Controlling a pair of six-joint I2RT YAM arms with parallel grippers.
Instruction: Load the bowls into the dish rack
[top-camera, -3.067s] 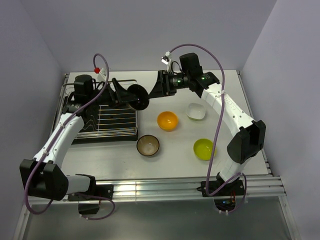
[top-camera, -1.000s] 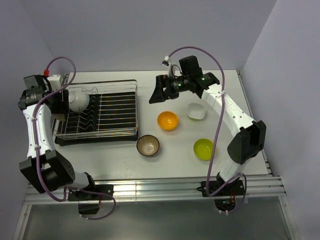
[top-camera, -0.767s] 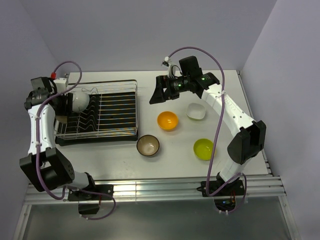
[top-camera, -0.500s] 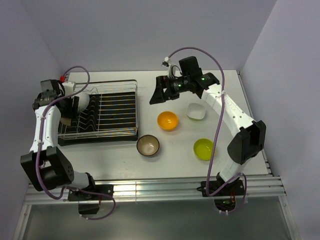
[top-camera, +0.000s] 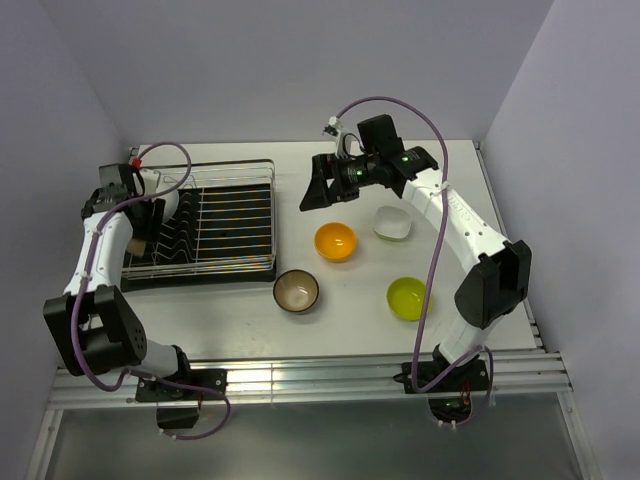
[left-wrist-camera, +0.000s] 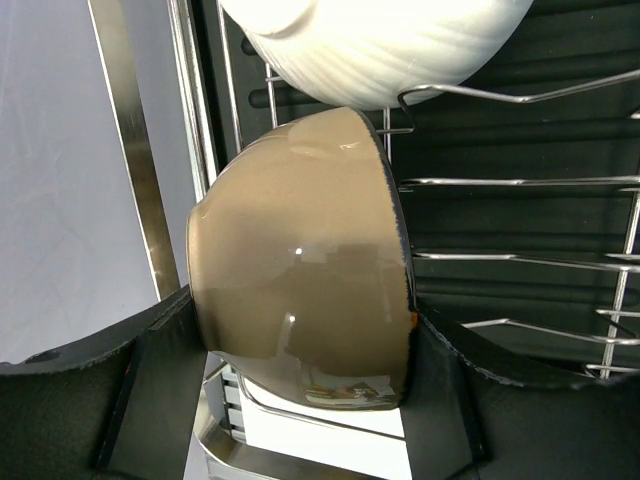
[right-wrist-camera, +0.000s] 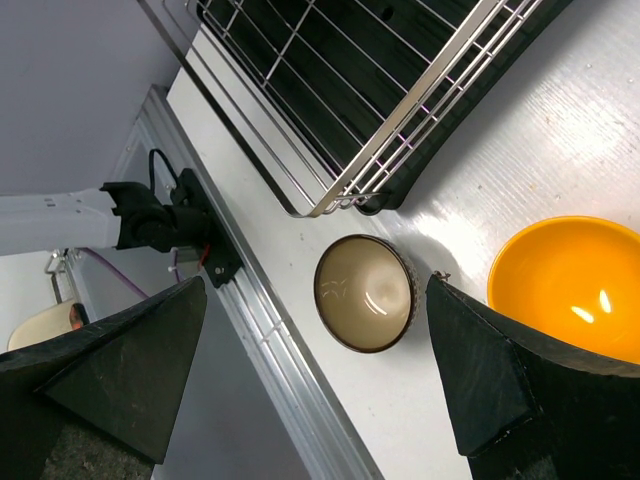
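The left hand (top-camera: 140, 222) grips a glossy tan-brown bowl (left-wrist-camera: 290, 280) with a thin dark rim. The bowl is tipped on its side at the left end of the dish rack (top-camera: 235, 215), just beside a ribbed white bowl (left-wrist-camera: 380, 45). The right hand (top-camera: 318, 187) hangs spread wide above the tabletop (top-camera: 350, 310).

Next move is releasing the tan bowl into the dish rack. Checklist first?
1. Hold of left gripper on tan bowl: ok, a finger on each side.
2. Position of tan bowl: ok, over dish rack, left end.
3. Seating between tines: cannot tell, underside hidden.
4. Gap to racked white bowl: cannot tell; they overlap in the left wrist view.
5. Clearance of right gripper from rack: ok, open, empty.
6. Loading finished: not ok; orange bowl, second white bowl, lime bowl, brown bowl sit on the table.
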